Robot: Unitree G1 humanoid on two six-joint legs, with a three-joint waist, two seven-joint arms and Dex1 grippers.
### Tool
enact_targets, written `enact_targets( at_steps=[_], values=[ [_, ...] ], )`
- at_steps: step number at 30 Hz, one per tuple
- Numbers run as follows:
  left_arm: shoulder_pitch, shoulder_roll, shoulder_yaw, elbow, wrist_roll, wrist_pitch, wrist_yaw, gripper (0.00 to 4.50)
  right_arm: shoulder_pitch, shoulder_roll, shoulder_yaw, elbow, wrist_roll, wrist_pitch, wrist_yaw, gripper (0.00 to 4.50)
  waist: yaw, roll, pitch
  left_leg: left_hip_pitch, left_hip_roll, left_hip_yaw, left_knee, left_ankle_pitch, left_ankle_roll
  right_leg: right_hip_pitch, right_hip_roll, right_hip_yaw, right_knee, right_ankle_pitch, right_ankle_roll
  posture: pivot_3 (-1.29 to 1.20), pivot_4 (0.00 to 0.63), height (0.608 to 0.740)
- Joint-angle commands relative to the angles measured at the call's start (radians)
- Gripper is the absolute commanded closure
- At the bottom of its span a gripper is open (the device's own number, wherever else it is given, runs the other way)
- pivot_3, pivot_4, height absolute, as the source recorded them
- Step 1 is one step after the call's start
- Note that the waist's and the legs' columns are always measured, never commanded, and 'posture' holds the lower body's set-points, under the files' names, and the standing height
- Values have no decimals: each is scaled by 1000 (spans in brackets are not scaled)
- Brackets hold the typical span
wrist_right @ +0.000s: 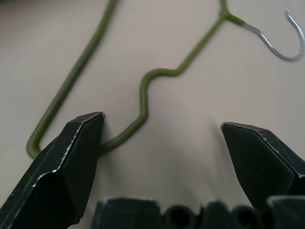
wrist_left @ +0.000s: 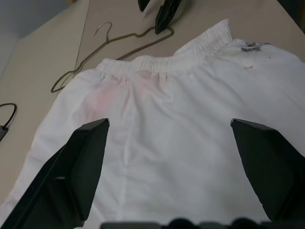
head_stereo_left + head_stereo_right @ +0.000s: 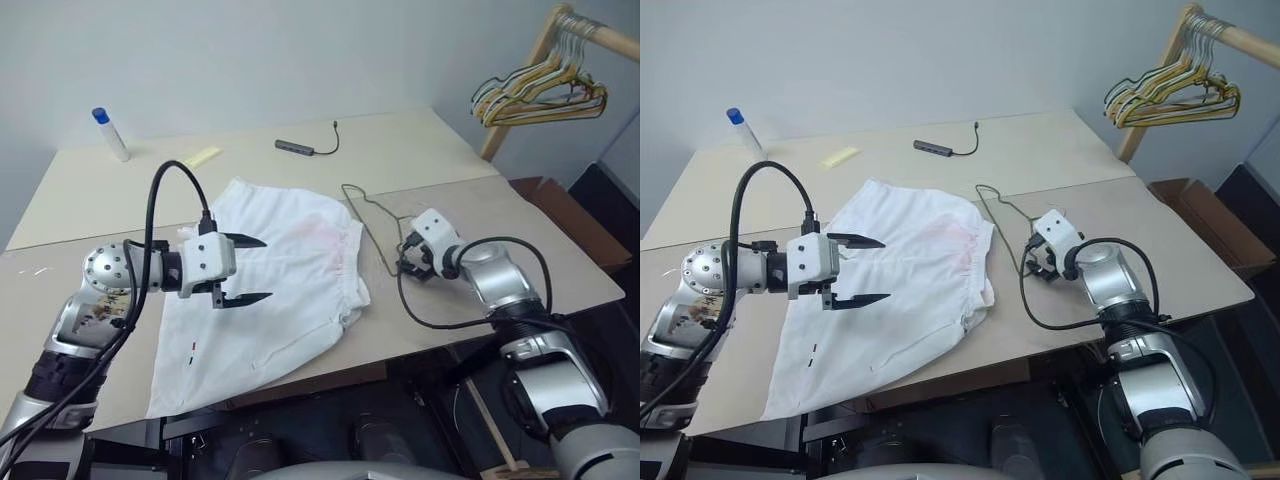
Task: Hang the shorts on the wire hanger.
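Left hand [image 3: 243,270] hangs open over soft white shorts [image 3: 285,290]; right hand [image 1: 162,138], open, by bent wire hanger [image 1: 143,95] at three o'clock.

White shorts [image 3: 280,290] lie flat on the table, wire hanger [image 3: 372,225] just beside the waistband.

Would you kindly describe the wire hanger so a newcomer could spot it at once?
Find the tan table, then the white shorts on it. The wire hanger lies flat beside their waistband: one thin olive wire with a silvery hook, unlike the bunched hangers on the wooden rack.
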Motion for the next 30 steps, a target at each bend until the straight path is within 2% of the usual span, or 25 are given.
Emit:
enact_targets(
  at_steps=[1,7,11,15,25,30],
  values=[
    [-23,1,4,1,9,-27,8,67,5,-66,-57,29,-16,4,-30,0,0,0,0,0,0,0,0,0,0,0,0,0,0,0,0,-86,0,740],
    [-5,-7,28,-8,-9,-20,16,67,17,-113,-102,-159,73,29,102,0,-16,0,0,0,1,-2,0,-1,1,-1,1,3,-1,0,1,-87,0,740],
    [12,-29,61,-71,-150,69,-25,67,-8,-85,-56,-217,86,56,173,0,-33,0,0,1,1,-4,-1,-1,1,0,2,4,1,0,1,-110,0,740],
    [36,-35,59,-132,-265,133,-80,67,-62,-54,-11,-124,74,9,235,0,-35,0,0,1,1,-4,0,-1,1,-1,1,4,1,0,1,-118,0,740],
    [48,-41,42,-179,-251,155,-58,67,-213,-2,42,264,30,-120,330,0,-33,0,0,0,0,-4,0,-1,2,0,1,4,-1,0,2,-94,0,740],
    [62,-33,50,-205,-254,171,-48,67,-253,17,61,392,3,-164,389,0,-33,0,0,1,0,-4,0,-1,2,0,1,4,-1,0,2,-79,0,740]
  ],
)
